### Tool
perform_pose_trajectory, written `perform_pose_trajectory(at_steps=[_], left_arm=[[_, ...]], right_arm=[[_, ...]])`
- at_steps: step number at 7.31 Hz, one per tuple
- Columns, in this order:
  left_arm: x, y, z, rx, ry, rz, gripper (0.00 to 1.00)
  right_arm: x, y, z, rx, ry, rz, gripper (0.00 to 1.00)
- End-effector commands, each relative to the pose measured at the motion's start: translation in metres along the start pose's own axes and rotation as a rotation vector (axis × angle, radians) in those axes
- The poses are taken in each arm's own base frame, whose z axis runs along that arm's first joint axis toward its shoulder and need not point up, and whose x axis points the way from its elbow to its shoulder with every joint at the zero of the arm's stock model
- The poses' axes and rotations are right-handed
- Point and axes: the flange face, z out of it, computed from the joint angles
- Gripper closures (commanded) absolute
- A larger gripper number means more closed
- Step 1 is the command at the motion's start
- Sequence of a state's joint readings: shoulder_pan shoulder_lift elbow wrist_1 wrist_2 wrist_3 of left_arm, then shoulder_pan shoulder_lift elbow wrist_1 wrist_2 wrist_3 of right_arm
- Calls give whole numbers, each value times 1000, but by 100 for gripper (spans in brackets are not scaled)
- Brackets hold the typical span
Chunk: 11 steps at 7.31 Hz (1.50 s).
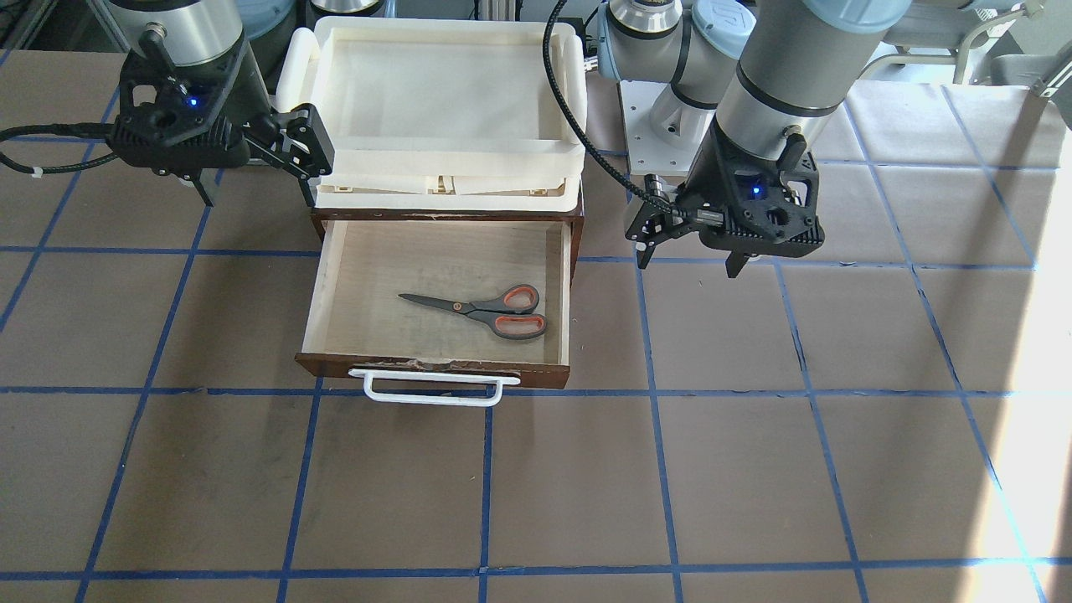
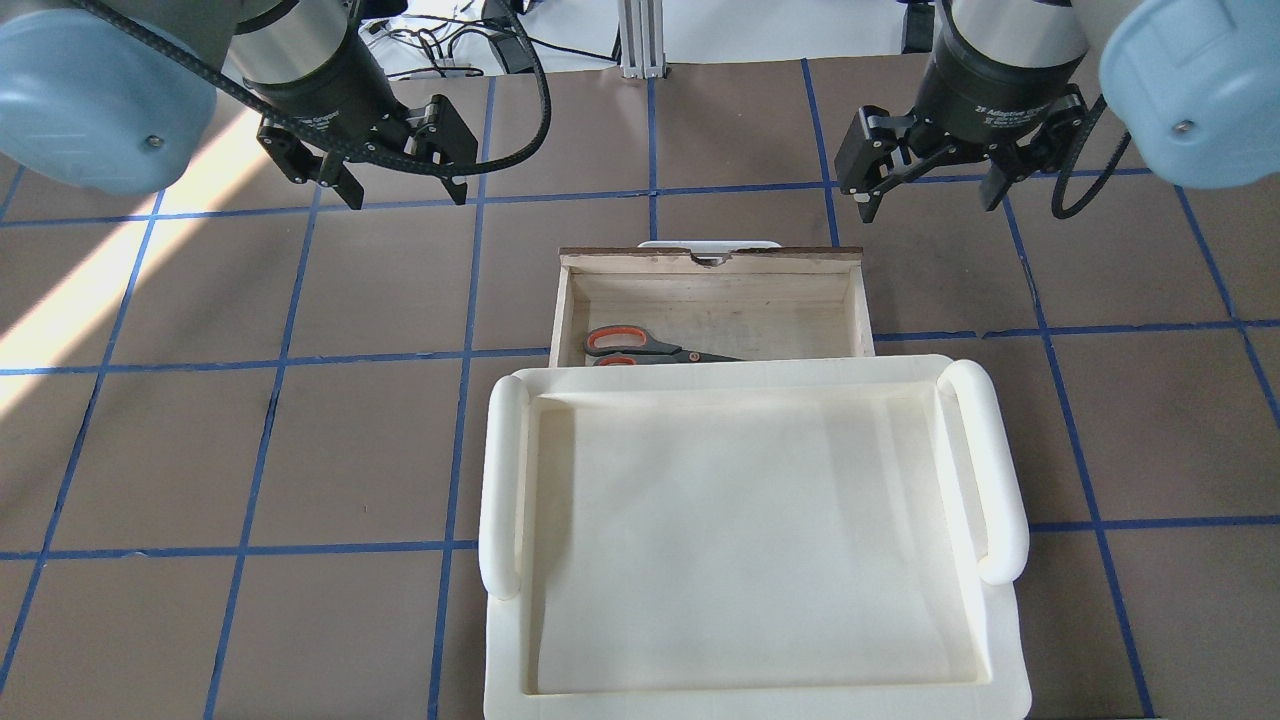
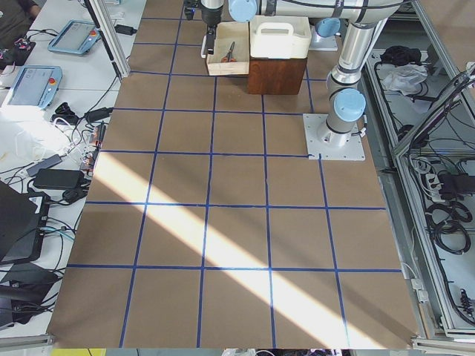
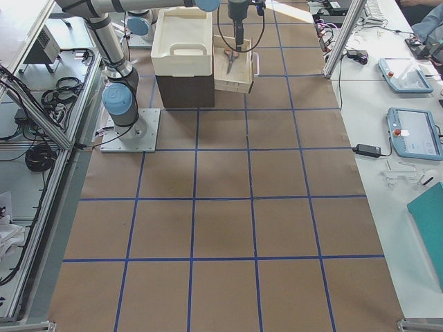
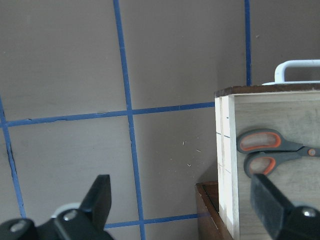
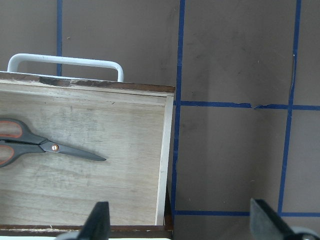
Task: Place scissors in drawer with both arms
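Open drawer [image 1: 544, 373], scissors [image 1: 481, 310] flat inside, left gripper [image 2: 405, 190] and right gripper [image 2: 930, 200] spread wide, empty, flanking it

Right hand [image 2: 930, 195], black body: white print "2F Adaptive", rest unclear. Left hand [image 2: 405, 190]: similar print, unreadable.

A robotics lab. The left arm [image 3: 347, 104] and right arm [image 4: 119, 98] are bolted on metal plates to a table [image 3: 237, 222] covered in brown sheet with a blue tape grid. Benches beyond its edge opposite the robot carry teach pendants [image 4: 414, 133] and loose cables [image 3: 70, 111]. An aluminium frame post [image 4: 340, 36] stands there too.
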State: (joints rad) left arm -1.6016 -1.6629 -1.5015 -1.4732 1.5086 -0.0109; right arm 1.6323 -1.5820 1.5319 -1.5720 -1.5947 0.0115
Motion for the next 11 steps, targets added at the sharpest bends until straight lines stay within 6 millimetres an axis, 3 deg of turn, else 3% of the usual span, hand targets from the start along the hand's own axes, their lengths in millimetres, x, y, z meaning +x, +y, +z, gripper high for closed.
perform_pose_trajectory(at_steps=[1, 4, 11], left_arm=[[-38, -1, -7, 9, -18, -67, 0], [-48, 18, -12, 16, -26, -83, 0], [-47, 31, -16, 18, -28, -85, 0]], right_arm=[[-1, 0, 1, -2, -4, 5, 0], [-1, 1, 0, -4, -4, 12, 0], [-2, 1, 0, -1, -4, 10, 0]])
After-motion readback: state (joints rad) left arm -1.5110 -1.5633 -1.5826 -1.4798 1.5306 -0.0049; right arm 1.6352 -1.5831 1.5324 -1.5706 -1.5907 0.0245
